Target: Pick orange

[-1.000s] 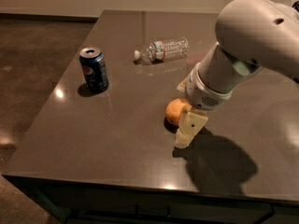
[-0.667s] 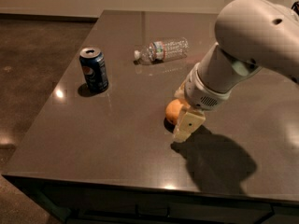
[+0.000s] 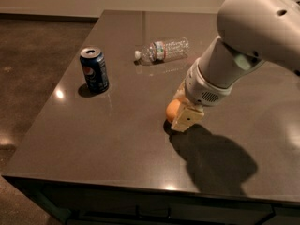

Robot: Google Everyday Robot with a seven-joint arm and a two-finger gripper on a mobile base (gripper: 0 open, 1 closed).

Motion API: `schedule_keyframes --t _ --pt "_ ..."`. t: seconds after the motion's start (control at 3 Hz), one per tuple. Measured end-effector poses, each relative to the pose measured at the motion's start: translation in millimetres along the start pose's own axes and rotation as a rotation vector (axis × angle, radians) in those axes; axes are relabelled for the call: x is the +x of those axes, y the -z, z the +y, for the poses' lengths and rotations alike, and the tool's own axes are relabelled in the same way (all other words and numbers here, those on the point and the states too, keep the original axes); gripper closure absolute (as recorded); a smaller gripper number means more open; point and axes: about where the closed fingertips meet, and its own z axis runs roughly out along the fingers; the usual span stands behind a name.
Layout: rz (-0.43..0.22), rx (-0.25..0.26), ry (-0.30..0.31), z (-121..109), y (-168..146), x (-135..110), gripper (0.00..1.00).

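On the left of the table (image 3: 117,149) I see a blue soda can (image 3: 94,71) standing upright. Further right, near the top of the frame, a clear plastic bottle (image 3: 161,50) lies on its side, well apart from the can. The orange (image 3: 171,110) sits on the table just right of centre. The gripper (image 3: 180,108) is down right at the orange, partly covering its right side. I cannot tell whether the jaws are closed on it. The white arm (image 3: 243,41) reaches in from the upper right, its shadow falling below.
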Motion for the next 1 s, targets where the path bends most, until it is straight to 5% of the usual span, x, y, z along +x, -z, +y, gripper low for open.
schedule_keyframes --t 0.33,1.0 --pt "-0.04 0.001 0.0 -5.8 23.2 -4.5 0.96" --pt "-0.166 0.021 0.08 -18.0 120.1 -16.7 1.0"
